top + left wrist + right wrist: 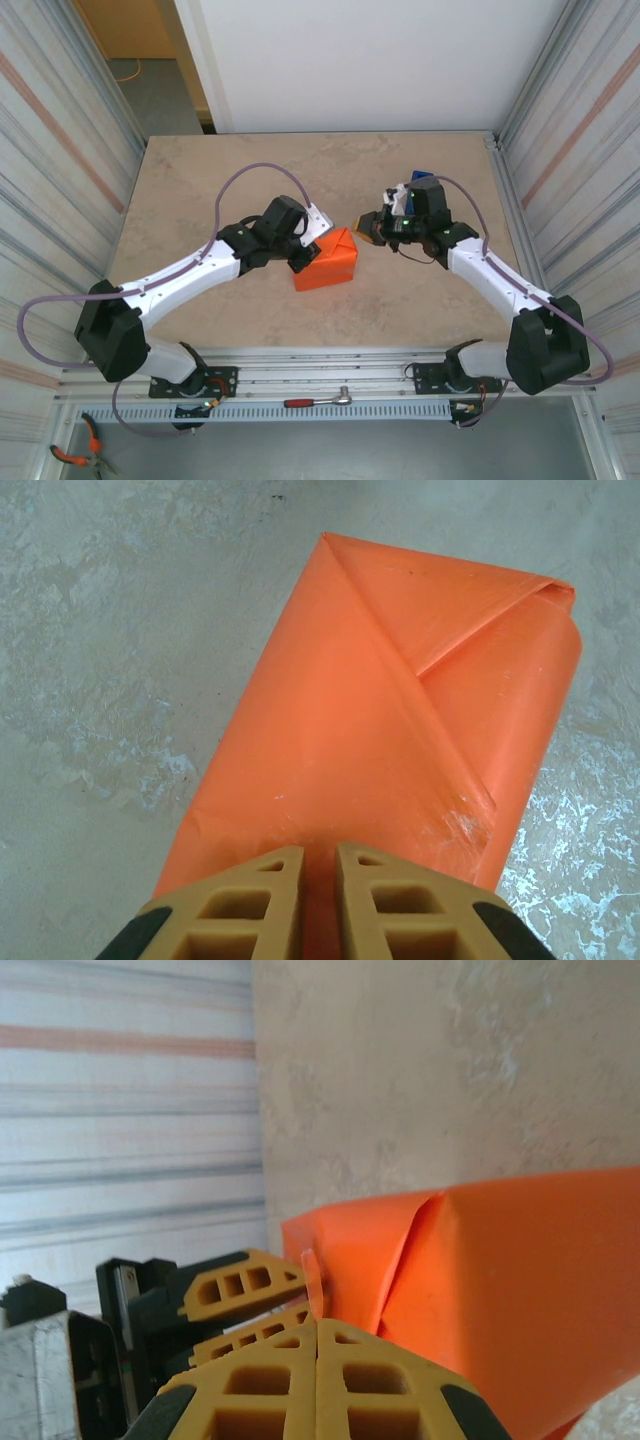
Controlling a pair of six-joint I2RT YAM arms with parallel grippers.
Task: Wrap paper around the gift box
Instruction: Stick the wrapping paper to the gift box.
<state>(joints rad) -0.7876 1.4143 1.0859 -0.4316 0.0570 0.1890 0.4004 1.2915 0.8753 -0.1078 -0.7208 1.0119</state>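
The gift box (326, 262) is lying flat on the beige marbled tabletop (100, 630) between the two grippers, with the orange paper (400, 700) covering every face that is showing. The left gripper (320, 854) is sitting at the box's end nearest to it. Its jaws are standing almost together with only a narrow slit between them, and orange paper is showing in that slit. From the right wrist camera, the left gripper's fingers (245, 1282) are reaching in from the left with a thin upright strip of tape at the right gripper's tips. Ahead of the left jaws the parcel is stretching away, a diagonal crease is running across its top, and a triangular fold is lying at the far end. The paper is bulging loosely along the edge to the right of the jaws and crinkling on that same side. The right gripper (317, 1326) is pointing at the opposite side of the box with its jaws pressed fully together and a small piece of tape between them. The wrapped box is rising just beyond and to the right of its tips, though whether the tips are touching the paper cannot be told. A blue tape dispenser (422, 177) is sitting behind the right wrist, well apart from both sets of jaws.
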